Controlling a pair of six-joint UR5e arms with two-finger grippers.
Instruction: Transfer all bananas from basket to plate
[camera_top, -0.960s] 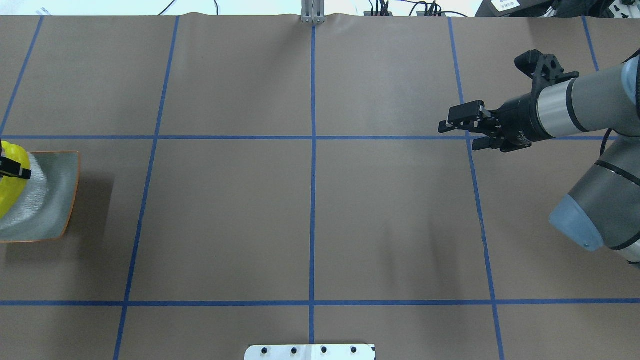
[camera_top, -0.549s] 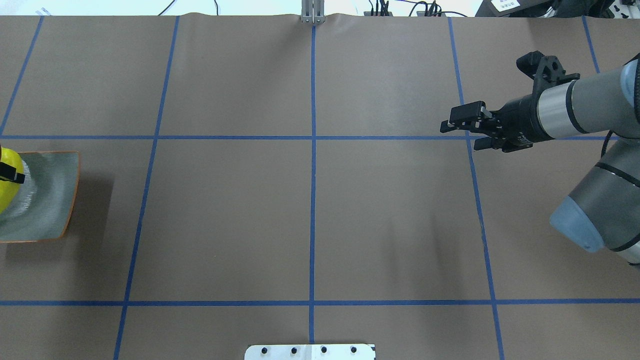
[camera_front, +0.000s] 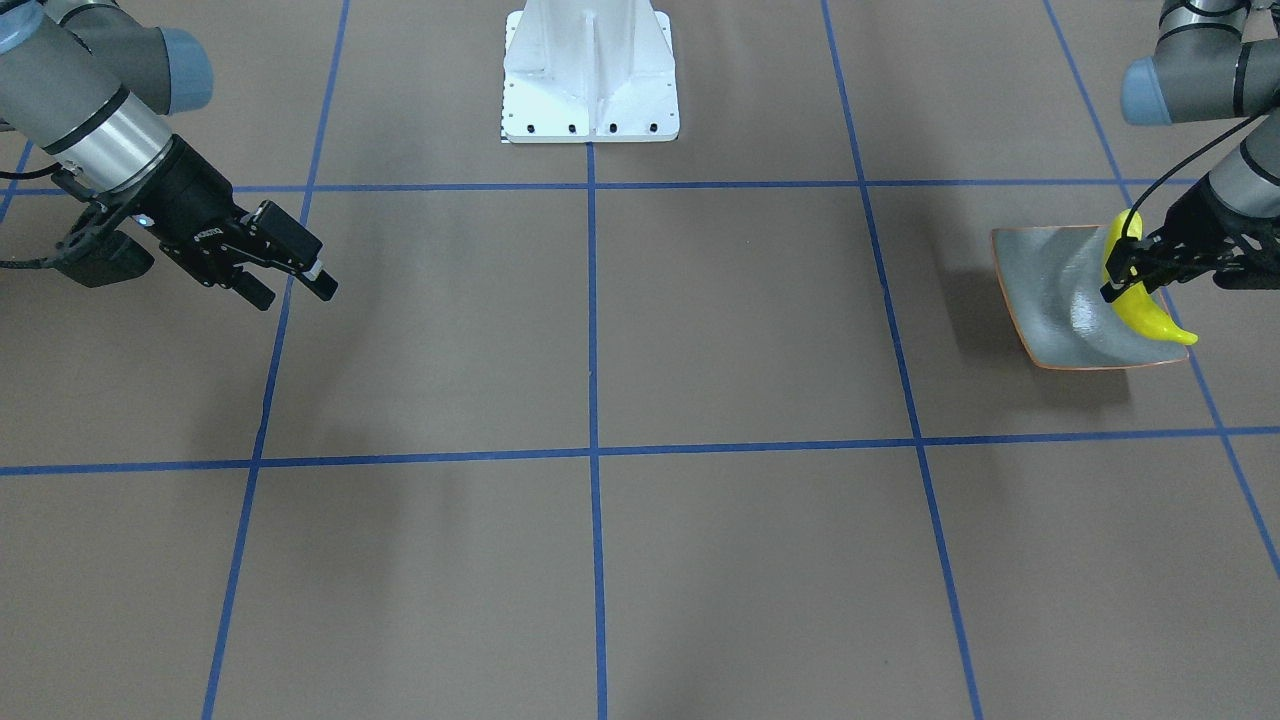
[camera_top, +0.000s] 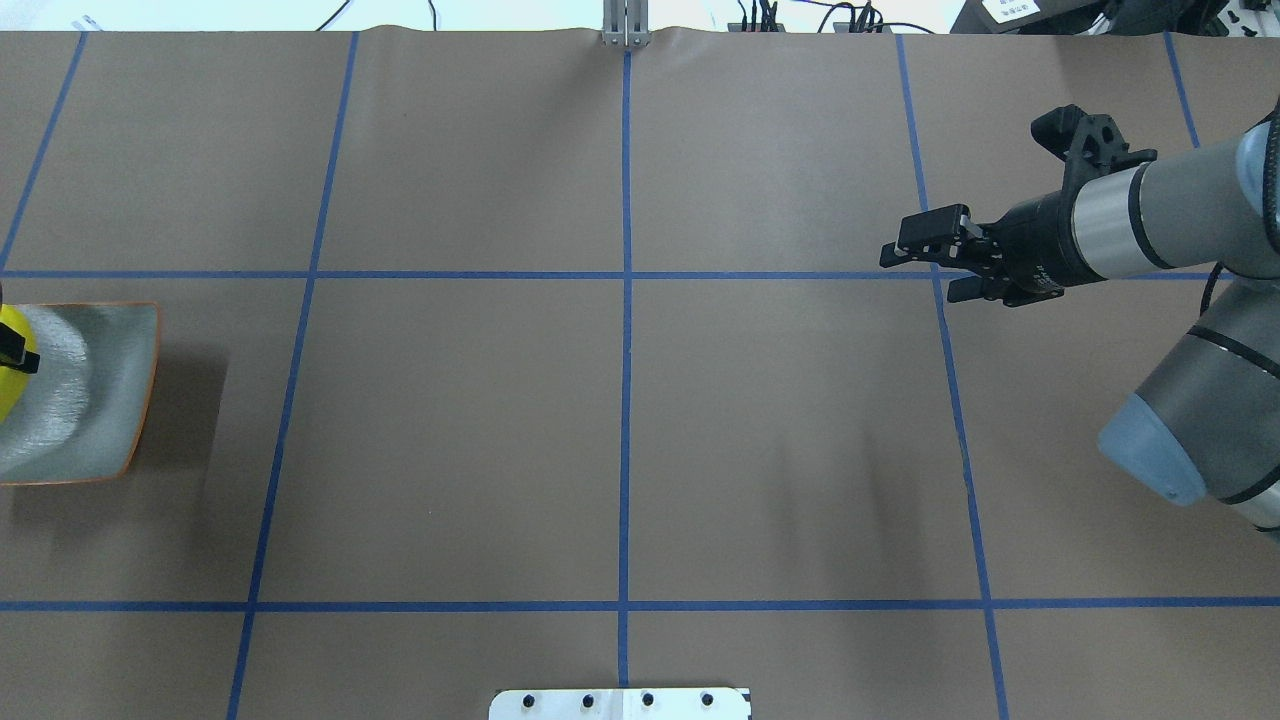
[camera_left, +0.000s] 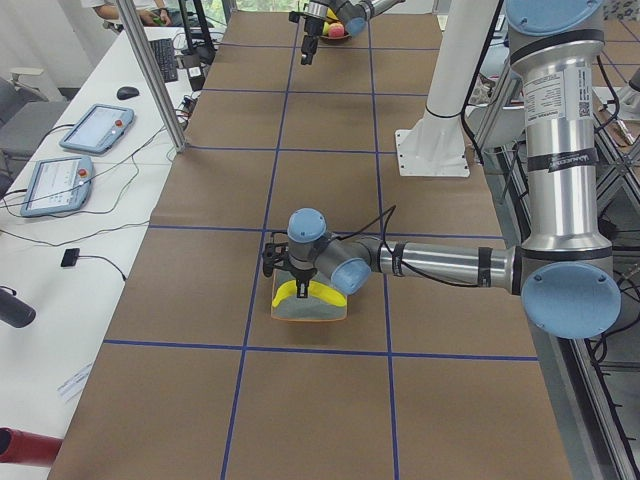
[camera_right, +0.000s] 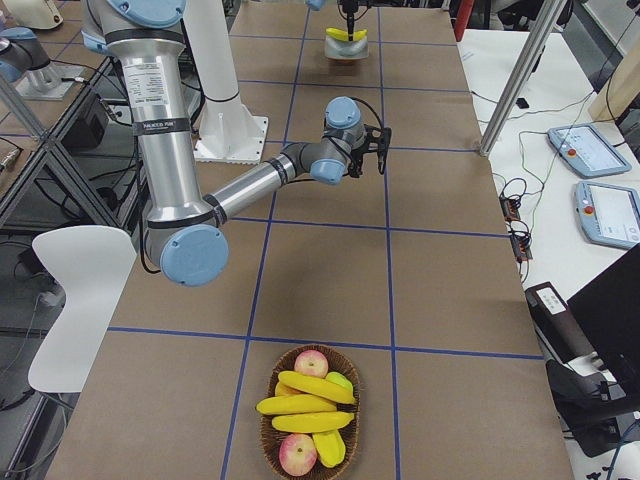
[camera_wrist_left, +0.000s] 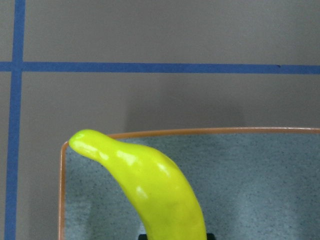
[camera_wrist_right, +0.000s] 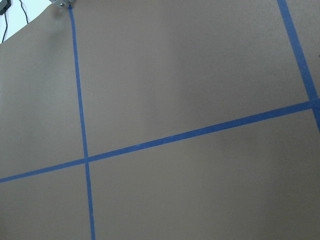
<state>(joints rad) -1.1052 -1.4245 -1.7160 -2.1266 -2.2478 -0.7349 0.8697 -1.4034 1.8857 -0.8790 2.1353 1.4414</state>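
A bright yellow banana (camera_front: 1150, 312) hangs in my left gripper (camera_front: 1124, 277), which is shut on it over the outer side of the grey-green plate (camera_front: 1050, 300). The left wrist view shows this banana (camera_wrist_left: 160, 190) close above the plate (camera_wrist_left: 260, 190); whether it touches I cannot tell. In the overhead view only a sliver of the banana (camera_top: 8, 385) shows at the left edge, over the plate (camera_top: 95, 400). More bananas (camera_right: 298, 404) lie in the wicker basket (camera_right: 268, 432) at the table's right end. My right gripper (camera_top: 920, 273) hovers open and empty over bare table.
Apples (camera_right: 312, 362) share the basket with the bananas. The white robot base (camera_front: 590, 75) stands at the table's middle, on my side. A metal post (camera_right: 515, 80) and tablets (camera_right: 590, 150) line the operators' side. Blue tape lines cross the brown table cover.
My left gripper has carried the banana further left in the overhead view, so less of it shows over the plate. The right arm has barely moved.
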